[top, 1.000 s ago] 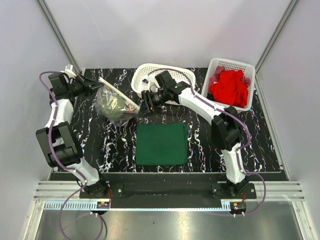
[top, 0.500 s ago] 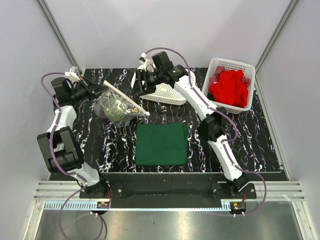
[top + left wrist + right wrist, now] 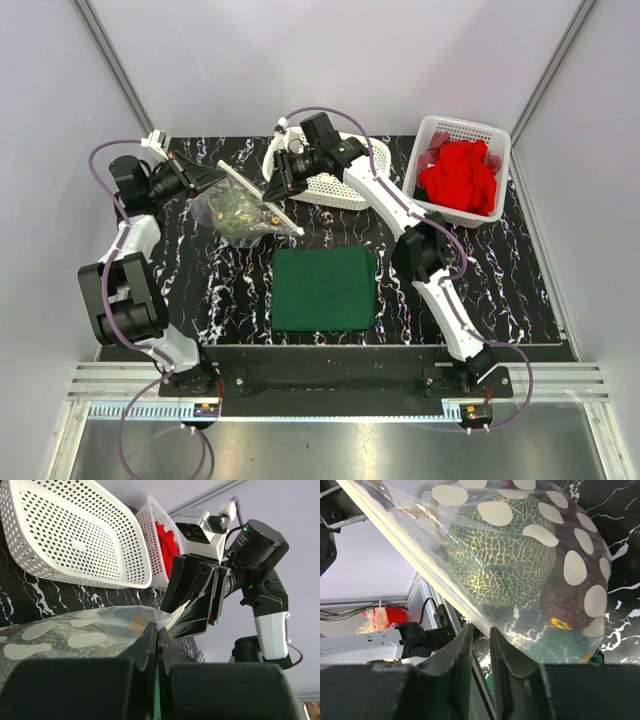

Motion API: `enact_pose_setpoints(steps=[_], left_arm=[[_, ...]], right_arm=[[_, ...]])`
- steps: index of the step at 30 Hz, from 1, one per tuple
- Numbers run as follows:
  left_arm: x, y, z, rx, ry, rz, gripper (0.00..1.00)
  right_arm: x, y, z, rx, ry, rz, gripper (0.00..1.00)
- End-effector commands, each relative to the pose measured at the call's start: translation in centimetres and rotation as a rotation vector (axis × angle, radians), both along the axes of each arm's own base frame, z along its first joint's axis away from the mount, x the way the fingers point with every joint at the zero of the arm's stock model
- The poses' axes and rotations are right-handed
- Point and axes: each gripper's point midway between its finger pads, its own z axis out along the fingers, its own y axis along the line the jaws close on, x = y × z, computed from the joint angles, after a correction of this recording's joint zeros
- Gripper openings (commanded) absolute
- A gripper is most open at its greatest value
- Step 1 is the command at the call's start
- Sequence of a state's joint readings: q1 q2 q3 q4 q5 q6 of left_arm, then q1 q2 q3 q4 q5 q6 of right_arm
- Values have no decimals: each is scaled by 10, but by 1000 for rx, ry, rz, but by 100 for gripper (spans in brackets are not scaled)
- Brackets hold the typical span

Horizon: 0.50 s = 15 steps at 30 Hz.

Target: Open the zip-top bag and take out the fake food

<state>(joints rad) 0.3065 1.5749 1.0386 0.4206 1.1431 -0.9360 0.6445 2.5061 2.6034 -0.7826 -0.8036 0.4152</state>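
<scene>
Back-left is pretty much plugged: the zip-top bag [image 3: 243, 207] is stretched between the left gripper [image 3: 212, 177] and the right gripper [image 3: 275, 188], the left clamped on it and the right still closing, and the tipped-up oval basket [image 3: 335, 186] sits just beside the right one. The square basket [image 3: 466, 124] with the red cloth [image 3: 458, 175] takes the back-right corner, and the right arm [image 3: 400, 215] cuts across in front. Open room is the bare table [image 3: 200, 290] either side of the flat green cloth [image 3: 323, 288].

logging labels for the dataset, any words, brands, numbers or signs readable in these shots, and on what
No readable text in any view.
zip-top bag: only plain white oval spots, no letters.
toothed strip on the front rail: fine marks, too small to read.
</scene>
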Motion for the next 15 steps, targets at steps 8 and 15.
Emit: enact_pose_setpoints(steps=[8,15], left_arm=[[-1,-15,24,80,-61,30,0],[-4,-12,1,266,49,229,44]], right_arm=[[-38,41,6,81,19,115,10],[-30,44,9,68,-6,51,0]])
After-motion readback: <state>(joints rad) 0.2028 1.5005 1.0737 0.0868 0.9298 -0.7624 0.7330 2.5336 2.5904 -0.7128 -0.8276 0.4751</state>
